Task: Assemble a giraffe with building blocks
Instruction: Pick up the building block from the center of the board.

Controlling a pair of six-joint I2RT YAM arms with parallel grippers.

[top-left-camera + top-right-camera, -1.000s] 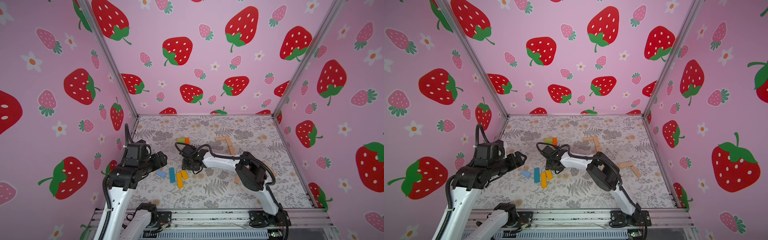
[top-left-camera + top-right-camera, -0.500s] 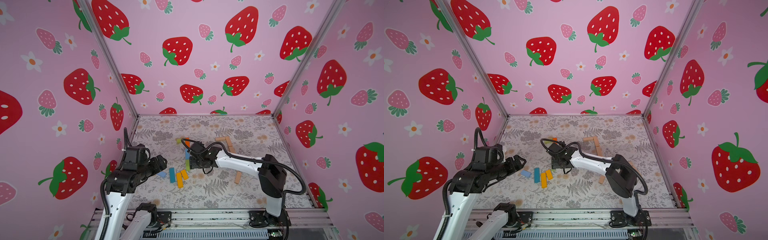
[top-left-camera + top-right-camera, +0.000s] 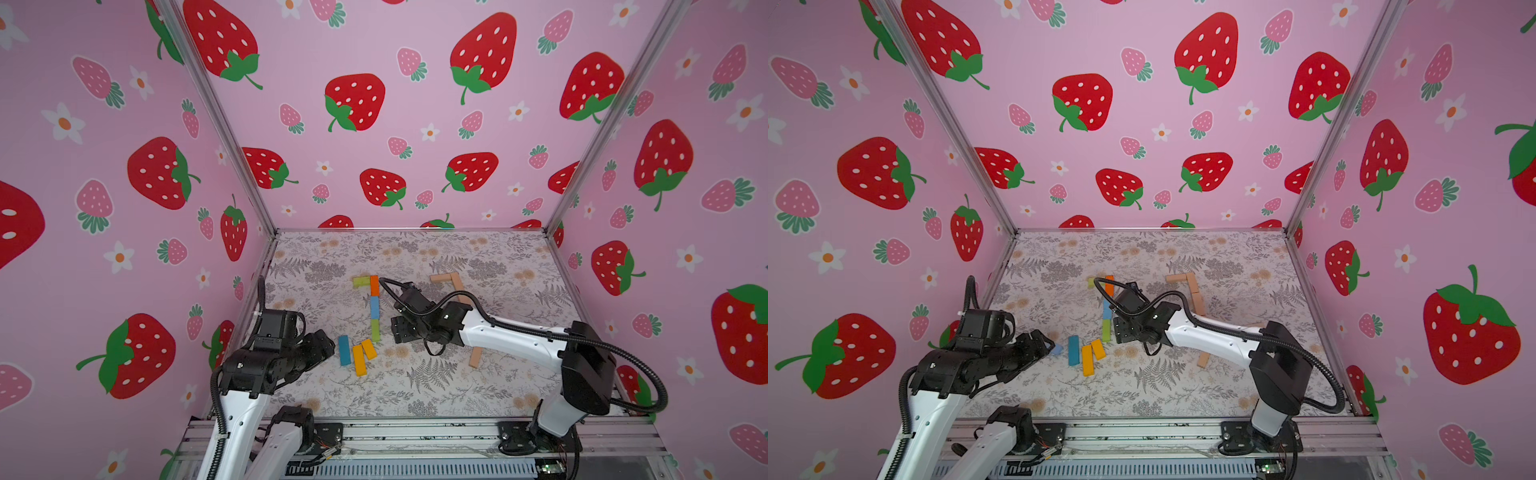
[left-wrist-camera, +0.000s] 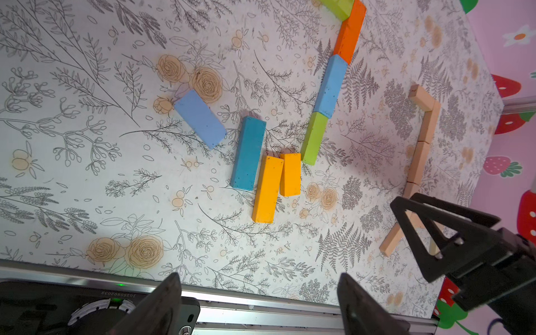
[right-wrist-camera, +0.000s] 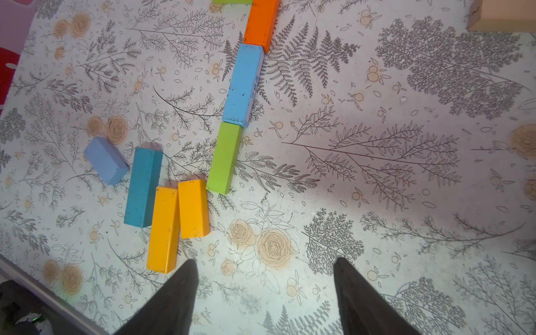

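Floral table (image 3: 415, 386), w/ every block lying flat, none stacked.

R arm (image 3: 519, 338) reaching in across the middle. R gripper (image 3: 395, 329) raised, to the right of green block (image 3: 375, 330), jaws wide apart, nothing btwn them per wrist view. L gripper (image 3: 328, 347) over near-left area, jaws likewise wide, empty.

Tan blocks (image 4: 424, 136): hooked line on R side, well apart from colours, lower part hidden behind R arm in top views. One more tan piece (image 3: 476, 357) angled near that arm.

Colour line (image 5: 242, 87), far to near: yellow-green block (image 3: 360, 281) crosswise, touching orange block (image 3: 374, 285), then light-blue block (image 3: 375, 306), then green, end to end w/ slight kinks at joints. Reads as head + neck laid; body and legs not yet.

Loose, by green's near end: teal block (image 3: 343, 350), long yellow block (image 3: 359, 360), short yellow block (image 3: 369, 348), side by side, yellows touching. Can't tell if short yellow's corner touches green. Periwinkle block (image 4: 200, 119) a bit apart, mostly hidden under L gripper in top views.

Next, prob.: grab one loose bar, teal or long yellow, for body at green's near end. Needs jaws across narrow width; tight, w/ neighbours touching. Also needs care not to nudge green out of line.
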